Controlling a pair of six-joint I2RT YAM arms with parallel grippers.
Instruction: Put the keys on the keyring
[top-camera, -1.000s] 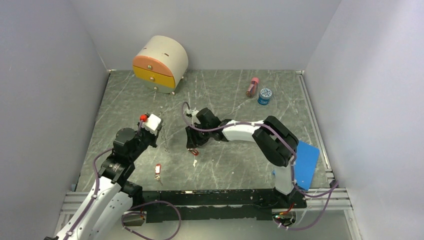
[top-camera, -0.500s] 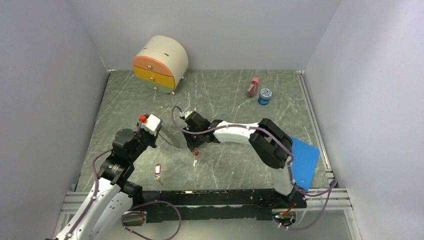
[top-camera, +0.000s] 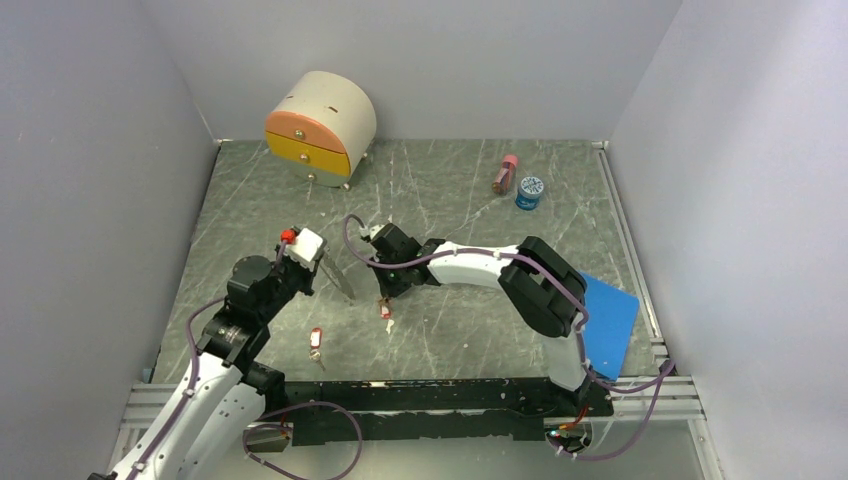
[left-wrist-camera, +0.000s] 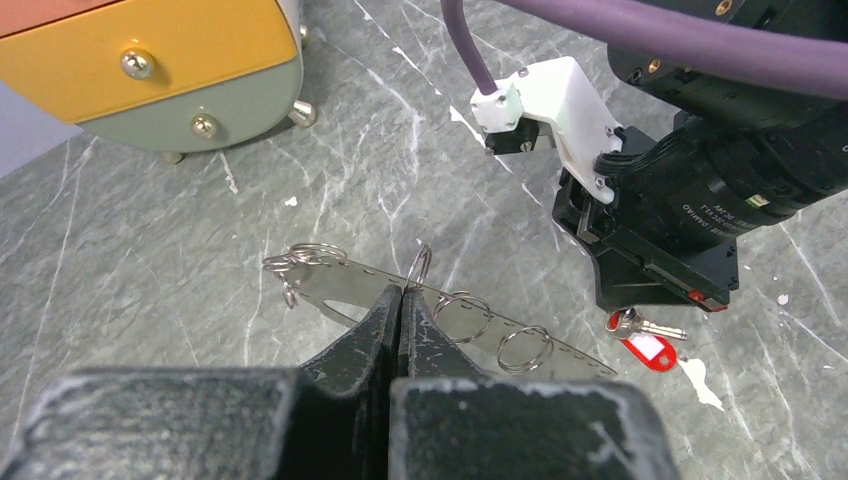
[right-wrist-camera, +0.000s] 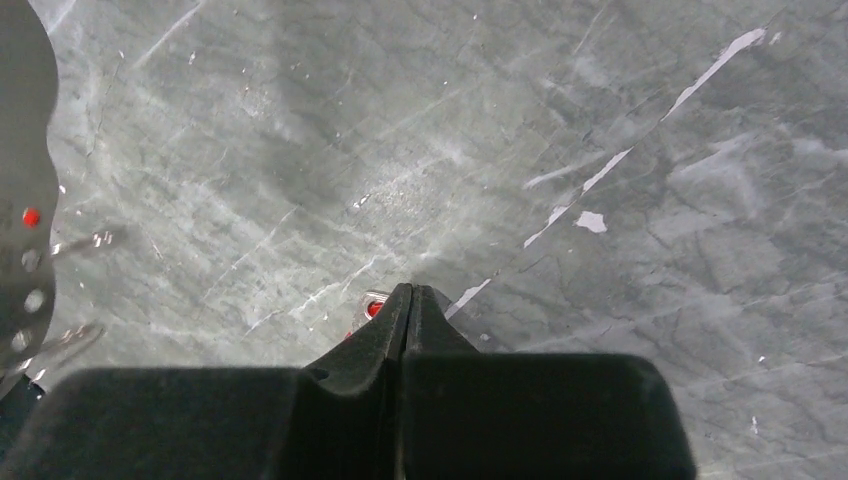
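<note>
The left end effector (left-wrist-camera: 402, 295) is fully closed, pinching the keyring (left-wrist-camera: 330, 278), a flat metal strip hung with small split rings. The right end effector (right-wrist-camera: 405, 292) is closed too, its tips at a red-tagged key (left-wrist-camera: 650, 352); whether it grips it is unclear. A second key (top-camera: 316, 340) lies near the left arm. The drawer chest (top-camera: 320, 125), pink bottle (top-camera: 505, 172) and blue-lidded jar (top-camera: 529, 190) are shut, contents hidden
</note>
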